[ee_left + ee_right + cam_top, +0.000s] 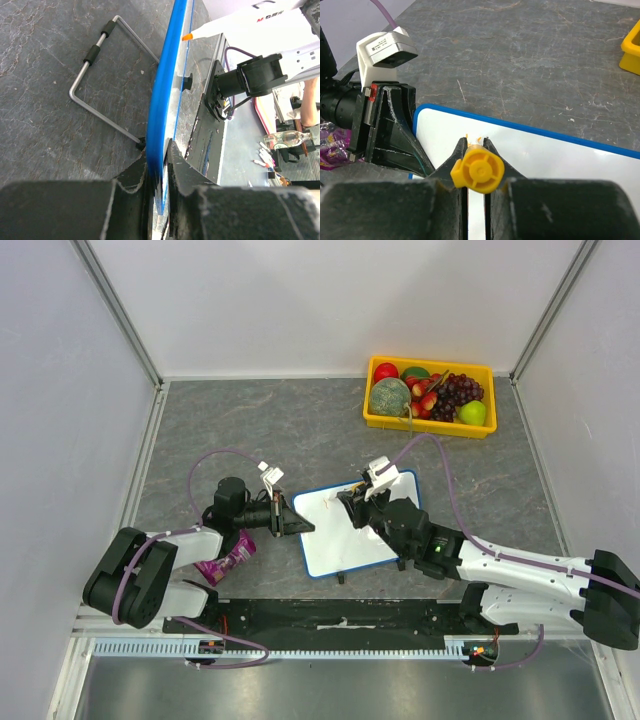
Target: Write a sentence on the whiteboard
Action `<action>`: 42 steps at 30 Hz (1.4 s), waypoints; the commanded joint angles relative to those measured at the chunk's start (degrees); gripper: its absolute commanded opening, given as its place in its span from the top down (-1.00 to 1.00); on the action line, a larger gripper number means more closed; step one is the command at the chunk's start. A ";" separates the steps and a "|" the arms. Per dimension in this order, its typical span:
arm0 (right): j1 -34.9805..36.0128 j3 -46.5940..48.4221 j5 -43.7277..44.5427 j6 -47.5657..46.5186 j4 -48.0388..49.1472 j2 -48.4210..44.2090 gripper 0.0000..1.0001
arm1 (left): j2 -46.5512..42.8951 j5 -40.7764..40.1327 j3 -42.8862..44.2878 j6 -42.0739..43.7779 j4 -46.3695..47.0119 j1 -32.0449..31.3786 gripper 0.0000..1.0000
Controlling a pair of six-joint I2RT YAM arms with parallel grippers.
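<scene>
So, left gripper [296, 523] clamps whiteboard [350, 540] at 9 o'clock edge; right gripper [474, 145] pinches marker [477, 173], tip near board's 12 o'clock edge.

A yellow tray [430, 429] sits at the upper right of the top view on the grey marbled tabletop [250, 420]. It holds a red apple [386, 371], a netted green melon [389, 397], dark grapes [458, 392] and a green apple [472, 413]. A crumpled purple snack packet [227, 560] lies at the lower left. White walls [320, 300] enclose the table.
</scene>
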 commanded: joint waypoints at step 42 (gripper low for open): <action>0.48 -5.56 -5.15 2.76 -4.48 -5.72 1.00 | 2.02 -2.21 0.74 5.62 -2.73 -0.19 0.96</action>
